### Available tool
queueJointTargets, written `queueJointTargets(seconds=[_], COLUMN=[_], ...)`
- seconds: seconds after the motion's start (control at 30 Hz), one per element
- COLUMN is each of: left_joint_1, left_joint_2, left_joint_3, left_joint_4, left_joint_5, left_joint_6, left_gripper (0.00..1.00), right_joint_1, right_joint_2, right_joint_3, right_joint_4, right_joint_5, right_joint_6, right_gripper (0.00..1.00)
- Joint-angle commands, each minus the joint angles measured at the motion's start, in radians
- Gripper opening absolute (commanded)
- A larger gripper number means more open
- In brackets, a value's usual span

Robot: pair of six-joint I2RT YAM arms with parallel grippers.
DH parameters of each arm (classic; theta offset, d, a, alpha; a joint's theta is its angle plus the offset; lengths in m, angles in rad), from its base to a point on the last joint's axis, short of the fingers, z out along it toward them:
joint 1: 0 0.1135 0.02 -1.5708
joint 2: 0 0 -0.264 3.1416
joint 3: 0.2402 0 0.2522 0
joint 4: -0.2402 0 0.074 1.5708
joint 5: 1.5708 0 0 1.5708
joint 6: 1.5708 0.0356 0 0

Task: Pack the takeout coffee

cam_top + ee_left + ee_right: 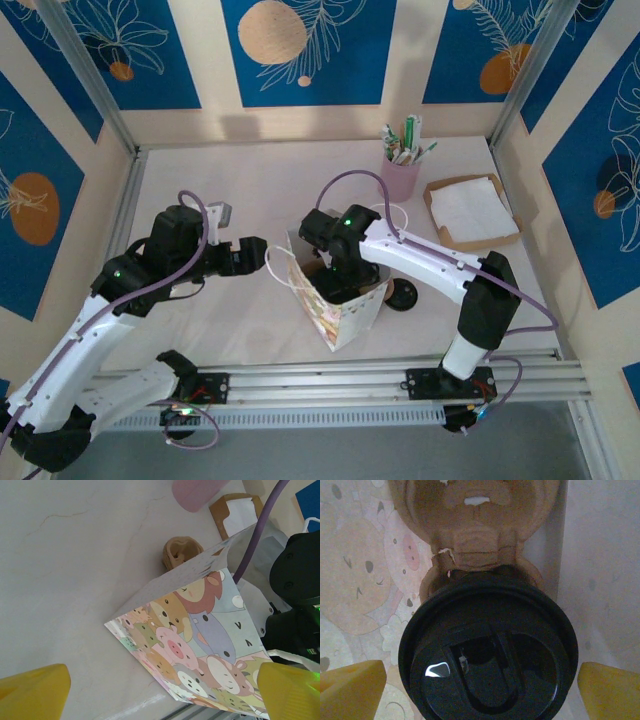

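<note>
Black glossy lid, dead centre: the takeout coffee [487,650] stands upright inside the cartoon-print bag [200,645], long axis vertical and sip-tab lid facing straight up, seated in a brown pulp carrier [475,520]. Right tool [481,690] is spread wide, its yellow fingers [352,690] flanking the lid and gripping nothing. Left tool [161,692] is equally wide and empty, facing the bag's outer wall over the table [75,580].

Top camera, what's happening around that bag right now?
The right gripper reaches into the cartoon paper bag, its fingers open on either side of the takeout coffee. The cup's black lid faces up, next to a brown pulp carrier, apparently inside the bag. I can't tell whether the fingers touch the cup. The left gripper hovers open beside the bag, holding nothing.
</note>
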State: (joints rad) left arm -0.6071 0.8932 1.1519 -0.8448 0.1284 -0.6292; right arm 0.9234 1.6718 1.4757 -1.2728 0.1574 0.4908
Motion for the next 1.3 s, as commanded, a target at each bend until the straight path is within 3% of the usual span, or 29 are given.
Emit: queueJointTargets(seconds=[0.0, 1.27], left_joint_1=[-0.015, -0.015], left_joint_2=[-0.010, -0.008], left_joint_3=[0.002, -0.004], left_joint_4=[0.020, 0.030], left_joint_5=[-0.012, -0.009], left_joint_6=[-0.006, 0.000], left_gripper=[0.96, 0.96], right_joint_1=[0.011, 0.041], right_joint_2=[-0.033, -0.050], right_joint_3=[0.032, 0.178], right_joint_4=[-0.035, -0.132], right_joint_5=[0.011, 0.065], right_joint_6=[0.012, 0.036], right_gripper=[0.99, 0.99])
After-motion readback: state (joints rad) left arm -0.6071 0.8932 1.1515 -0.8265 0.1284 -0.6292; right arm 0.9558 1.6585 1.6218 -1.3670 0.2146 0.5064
